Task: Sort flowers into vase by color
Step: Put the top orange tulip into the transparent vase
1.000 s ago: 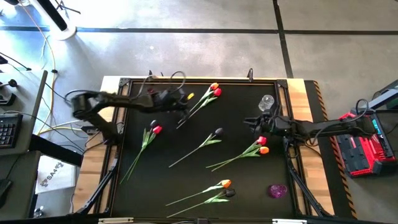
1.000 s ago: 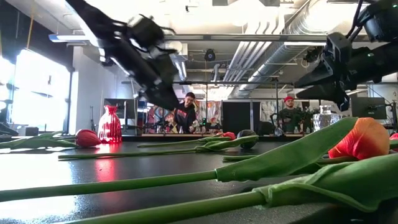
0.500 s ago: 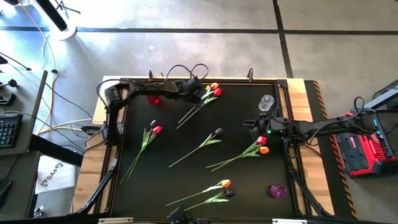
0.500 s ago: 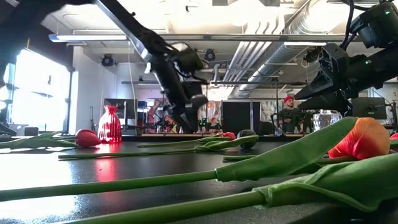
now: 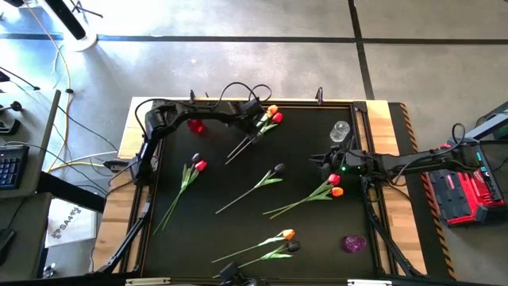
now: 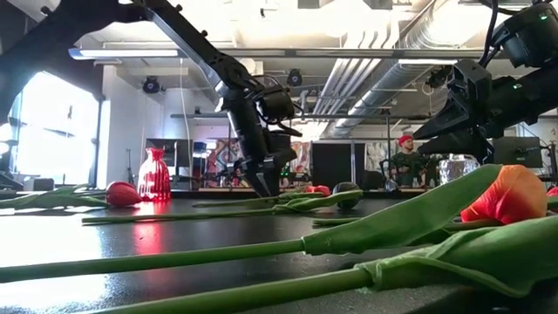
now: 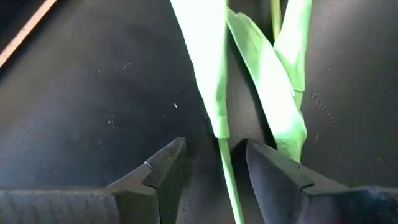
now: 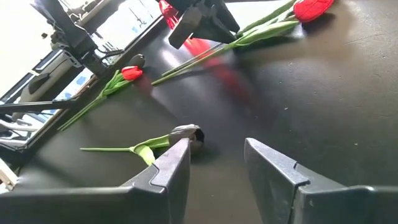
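Observation:
Several tulips lie flat on the black table top (image 5: 238,222). A red and an orange one (image 5: 275,114) lie side by side at the far middle, stems running toward the near left. My left gripper (image 5: 255,129) points steeply down over those stems, open. In the left wrist view its fingers (image 7: 214,146) stand on either side of one thin green stem (image 7: 227,177), just below the leaves (image 7: 267,81), without touching it. My right gripper (image 5: 321,159) hangs open at the right side, with nothing between its fingers (image 8: 214,146). A black tulip (image 8: 198,140) lies ahead of it.
A red vase (image 5: 194,125) stands at the far left beside the left arm, a clear vase (image 5: 341,129) at the far right, and a purple one (image 5: 354,243) at the near right. Other tulip pairs lie at the left (image 5: 197,164), right (image 5: 333,186) and near edge (image 5: 287,240).
My left gripper has swung toward the table's middle and come down over the stems of the far red and orange tulips, tipping to point more steeply downward. The red vase, hidden under the arm before, now shows. The flowers have not moved.

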`<control>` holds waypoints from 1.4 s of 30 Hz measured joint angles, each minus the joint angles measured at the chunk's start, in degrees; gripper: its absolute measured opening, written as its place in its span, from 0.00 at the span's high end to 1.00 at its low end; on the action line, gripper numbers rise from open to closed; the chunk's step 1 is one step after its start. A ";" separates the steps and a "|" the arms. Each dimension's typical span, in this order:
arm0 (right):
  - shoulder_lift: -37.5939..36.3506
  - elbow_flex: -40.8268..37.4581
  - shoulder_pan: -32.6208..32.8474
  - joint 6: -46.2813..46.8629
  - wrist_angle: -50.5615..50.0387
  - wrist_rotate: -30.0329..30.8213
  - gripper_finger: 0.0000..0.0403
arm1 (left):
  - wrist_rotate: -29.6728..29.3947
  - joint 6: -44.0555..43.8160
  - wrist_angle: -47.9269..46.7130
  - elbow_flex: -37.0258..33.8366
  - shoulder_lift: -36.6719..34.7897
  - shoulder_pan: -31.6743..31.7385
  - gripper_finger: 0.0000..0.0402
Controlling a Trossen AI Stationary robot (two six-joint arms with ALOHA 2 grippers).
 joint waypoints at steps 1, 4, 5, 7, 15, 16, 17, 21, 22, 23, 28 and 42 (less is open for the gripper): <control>0.00 0.00 0.00 0.02 0.02 -0.02 0.65 | 0.03 -0.02 0.00 0.00 0.00 0.00 0.62; 0.00 -0.01 0.00 0.04 0.01 -0.02 0.65 | -0.14 0.85 -0.18 0.00 0.00 0.06 0.65; 0.00 0.00 0.00 0.15 0.02 -0.02 0.65 | -0.40 0.84 -0.32 0.00 0.00 0.07 0.67; 0.00 0.00 0.00 0.94 0.00 -0.04 0.65 | -0.96 0.83 -0.88 0.00 0.00 0.04 0.71; 0.00 0.00 0.00 7.27 0.00 -2.53 0.65 | -1.68 4.91 -4.21 0.07 -0.19 0.77 0.95; 0.00 0.00 0.00 8.03 0.00 -2.76 0.65 | -1.71 5.26 -4.82 0.06 -0.42 0.98 0.97; 0.00 -0.01 0.01 8.78 0.01 -2.94 0.65 | -1.73 5.35 -5.69 0.00 -0.72 1.11 0.98; 0.00 0.00 0.02 10.54 0.43 -3.02 0.65 | -2.29 6.24 -7.03 -0.37 -3.00 0.48 0.99; 0.00 0.00 0.01 10.54 0.79 -3.01 0.65 | -2.53 6.27 -6.38 -0.37 -4.02 0.02 0.99; 0.00 0.00 0.02 10.54 1.20 -2.99 0.65 | -2.78 6.23 -5.82 -0.33 -5.26 -0.61 1.00; 0.00 0.00 0.60 9.01 3.76 0.38 0.65 | -3.13 5.83 -2.62 -0.29 -10.01 -5.17 1.00; 7.07 0.00 17.67 -20.43 33.30 15.03 0.65 | 13.96 0.92 44.21 -8.09 -12.49 -19.86 1.00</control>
